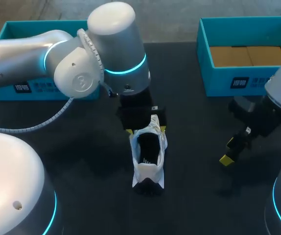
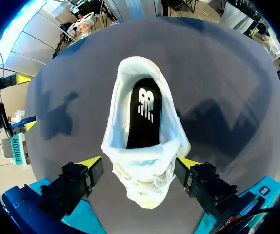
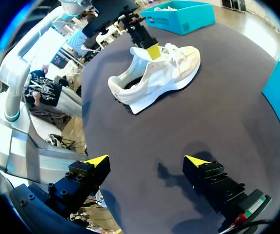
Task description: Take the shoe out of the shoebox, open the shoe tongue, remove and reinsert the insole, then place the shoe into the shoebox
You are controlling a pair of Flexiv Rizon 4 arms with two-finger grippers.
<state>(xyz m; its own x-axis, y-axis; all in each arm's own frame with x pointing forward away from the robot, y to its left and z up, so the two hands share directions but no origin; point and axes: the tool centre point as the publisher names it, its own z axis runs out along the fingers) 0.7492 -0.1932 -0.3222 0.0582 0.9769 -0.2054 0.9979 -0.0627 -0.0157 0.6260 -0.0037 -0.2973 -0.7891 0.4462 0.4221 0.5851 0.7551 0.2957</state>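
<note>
A white shoe (image 1: 148, 157) stands on the dark table mid-view, heel toward me and toe under my left wrist. Its black insole (image 2: 142, 109) with a white logo lies inside. My left gripper (image 1: 146, 130) is open and straddles the laced forepart and tongue (image 2: 145, 178), one yellow tip close to each side. Whether the tips touch the shoe I cannot tell. My right gripper (image 1: 231, 149) hangs open over bare table to the shoe's right, with nothing between its fingers (image 3: 93, 163). From the right wrist the shoe (image 3: 154, 73) shows side-on, with one left fingertip (image 3: 152, 50) by its tongue.
A teal shoebox (image 1: 204, 54) with a brown cardboard floor stands at the back right. Another teal box (image 1: 13, 34) sits at the back left, partly hidden by my left arm; it (image 3: 179, 19) holds something white.
</note>
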